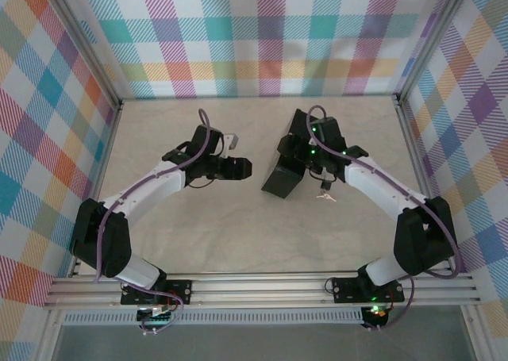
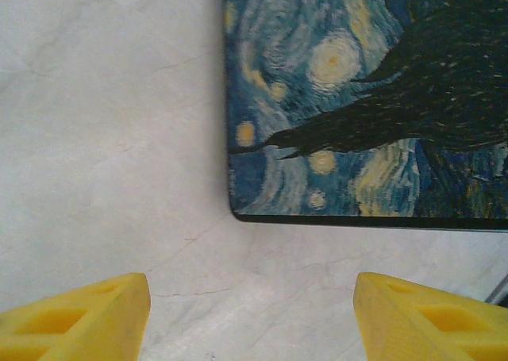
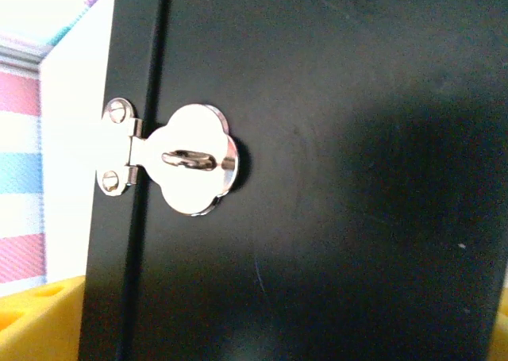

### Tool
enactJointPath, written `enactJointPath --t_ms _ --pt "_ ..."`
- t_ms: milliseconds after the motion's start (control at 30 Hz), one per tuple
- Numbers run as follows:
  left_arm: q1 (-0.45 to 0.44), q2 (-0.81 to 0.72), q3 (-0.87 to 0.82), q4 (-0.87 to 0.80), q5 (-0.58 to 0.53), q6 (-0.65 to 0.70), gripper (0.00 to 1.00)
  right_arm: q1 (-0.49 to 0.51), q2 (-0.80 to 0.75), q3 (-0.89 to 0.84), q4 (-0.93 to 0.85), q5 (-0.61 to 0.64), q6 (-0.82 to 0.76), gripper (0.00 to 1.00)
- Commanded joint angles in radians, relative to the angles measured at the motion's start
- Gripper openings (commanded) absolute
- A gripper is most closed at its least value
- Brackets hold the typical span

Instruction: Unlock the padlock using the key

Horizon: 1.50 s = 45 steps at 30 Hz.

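Left end effector [image 2: 252, 317], spread, faces bare table [image 2: 103, 139] beside box [image 2: 357, 99] corner.

Bare tabletop [image 2: 119, 139] between left fingers [image 2: 79, 317] and dark box [image 2: 357, 99].

This appears to be a robotics lab test cell, not a lived-in room. A pale marble-patterned tabletop [image 1: 238, 234] is closed in along its far, left and right edges by flat panels printed in pastel plaid [image 1: 262, 36]. The panels are held in silver aluminium framing posts [image 1: 93, 55]. A slotted aluminium rail [image 1: 254, 289] runs along the near edge, with two white-and-black robot arms [image 1: 151, 188] bolted to it. Thin purple cables [image 1: 205, 131] loop along the arms, and small green status lights [image 1: 313, 131] glow on one.
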Motion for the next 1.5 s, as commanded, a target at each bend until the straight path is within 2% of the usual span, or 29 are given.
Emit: enactJointPath --t_ms 0,233,433,567,667,900,1233,1467 --pt "-0.049 0.038 0.075 -0.022 -0.005 0.018 0.68 -0.007 -0.001 -0.085 0.090 -0.206 0.012 0.97" --pt "-0.060 0.153 0.164 -0.018 -0.114 -0.012 0.68 -0.049 -0.012 -0.176 0.196 -0.334 0.015 0.98" --pt "-0.013 0.210 0.188 0.025 -0.099 -0.062 0.67 -0.082 0.000 -0.191 0.198 -0.372 -0.015 0.99" --pt "-0.003 0.271 0.210 0.029 -0.128 -0.080 0.67 -0.092 0.023 -0.200 0.223 -0.411 -0.028 0.99" --pt "0.000 0.313 0.207 0.056 -0.129 -0.102 0.67 -0.093 0.025 -0.205 0.217 -0.408 -0.031 1.00" --pt "0.000 0.371 0.194 0.070 -0.157 -0.115 0.65 -0.103 0.014 -0.175 0.050 -0.324 -0.096 1.00" --pt "0.005 0.338 0.114 0.066 -0.231 -0.093 0.65 -0.105 0.139 -0.126 0.098 -0.365 -0.116 1.00" --pt "0.050 0.311 0.092 0.058 -0.260 -0.091 0.65 -0.097 0.263 -0.047 0.121 -0.361 -0.119 1.00"
